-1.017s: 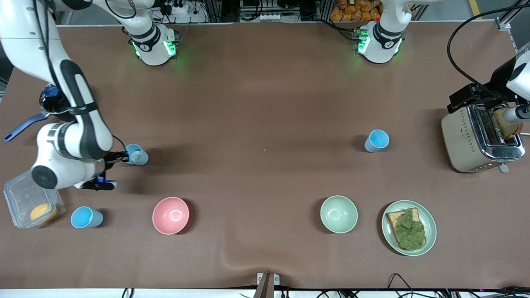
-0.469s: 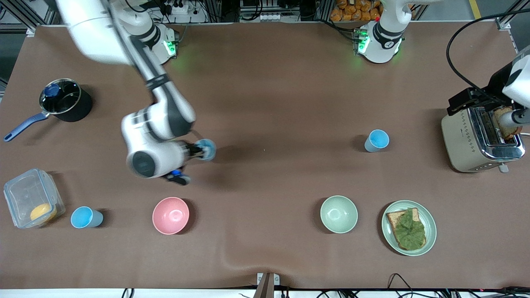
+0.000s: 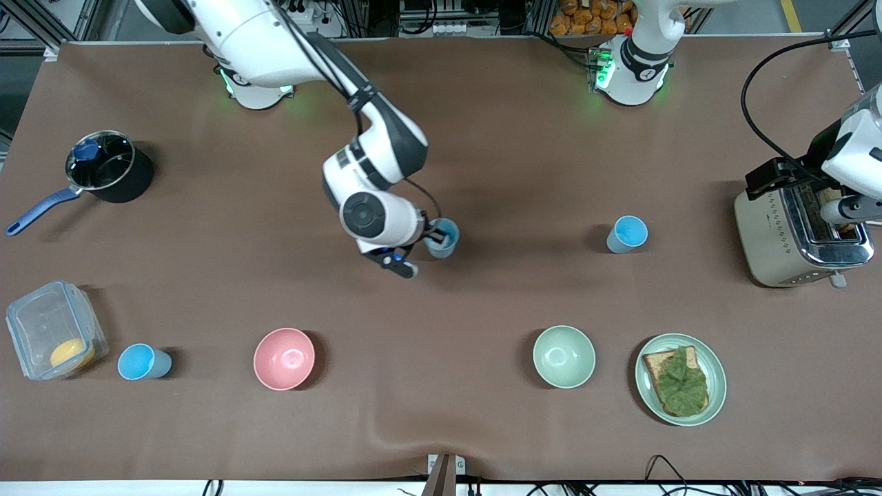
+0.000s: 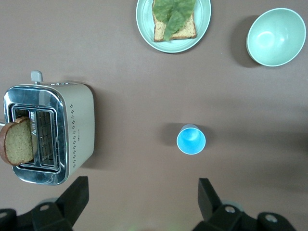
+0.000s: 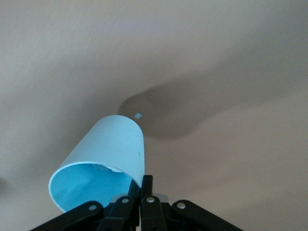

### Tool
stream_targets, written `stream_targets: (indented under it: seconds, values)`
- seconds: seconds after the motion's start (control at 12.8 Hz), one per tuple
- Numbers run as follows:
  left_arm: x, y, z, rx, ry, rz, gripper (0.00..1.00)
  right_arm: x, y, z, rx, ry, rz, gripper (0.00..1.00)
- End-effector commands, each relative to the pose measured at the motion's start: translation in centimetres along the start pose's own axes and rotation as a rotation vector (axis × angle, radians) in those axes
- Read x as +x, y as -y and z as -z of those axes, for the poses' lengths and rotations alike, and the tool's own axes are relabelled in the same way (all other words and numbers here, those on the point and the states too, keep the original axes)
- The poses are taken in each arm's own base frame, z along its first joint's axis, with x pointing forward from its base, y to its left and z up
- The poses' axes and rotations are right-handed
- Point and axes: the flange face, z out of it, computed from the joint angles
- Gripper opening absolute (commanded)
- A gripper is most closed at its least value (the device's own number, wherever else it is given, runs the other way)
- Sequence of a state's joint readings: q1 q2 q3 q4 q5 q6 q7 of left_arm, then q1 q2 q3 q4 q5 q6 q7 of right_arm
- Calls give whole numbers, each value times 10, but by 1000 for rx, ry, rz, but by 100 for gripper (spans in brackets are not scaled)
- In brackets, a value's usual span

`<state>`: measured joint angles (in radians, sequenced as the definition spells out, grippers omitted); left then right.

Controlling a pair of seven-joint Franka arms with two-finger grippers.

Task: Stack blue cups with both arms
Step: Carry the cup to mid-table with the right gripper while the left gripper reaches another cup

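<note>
My right gripper (image 3: 433, 241) is shut on the rim of a pale blue cup (image 3: 443, 238) and holds it over the middle of the table. In the right wrist view the fingers (image 5: 146, 188) pinch the wall of that cup (image 5: 111, 149). A brighter blue cup (image 3: 627, 234) stands upright toward the left arm's end and also shows in the left wrist view (image 4: 191, 139). A third blue cup (image 3: 141, 362) stands near the right arm's end. My left gripper (image 3: 775, 173) is open and empty, high beside the toaster; it also shows in the left wrist view (image 4: 142, 197).
A toaster (image 3: 799, 231) with a bread slice stands at the left arm's end. A plate with bread and lettuce (image 3: 681, 379), a pale green bowl (image 3: 563, 356) and a pink bowl (image 3: 284, 358) lie nearer the front camera. A pot (image 3: 107, 169) and a plastic box (image 3: 52, 337) are at the right arm's end.
My right arm has swung from its own end of the table to the middle, carrying the pale blue cup. The left arm has barely moved.
</note>
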<state>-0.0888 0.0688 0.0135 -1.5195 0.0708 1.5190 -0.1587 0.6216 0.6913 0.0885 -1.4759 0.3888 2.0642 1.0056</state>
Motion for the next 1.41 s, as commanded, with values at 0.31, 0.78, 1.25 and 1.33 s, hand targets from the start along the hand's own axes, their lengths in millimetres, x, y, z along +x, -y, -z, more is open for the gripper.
stream_targets:
  seconds: [0.31,0.78,1.25,1.33]
  values:
    - [5,-29,-54,44,37,-61,100,-12,20,-35,63,25,-35,12]
    - [-12,-54,-192,-126,84,-16,100,62,-9,83,57,93,-61,100]
    - [-68,-102,-314,-125,27,-34,100,169,-146,183,-252,41,169,100]
    - [-70,-103,-320,-125,32,-32,100,184,-169,202,-285,23,205,100]
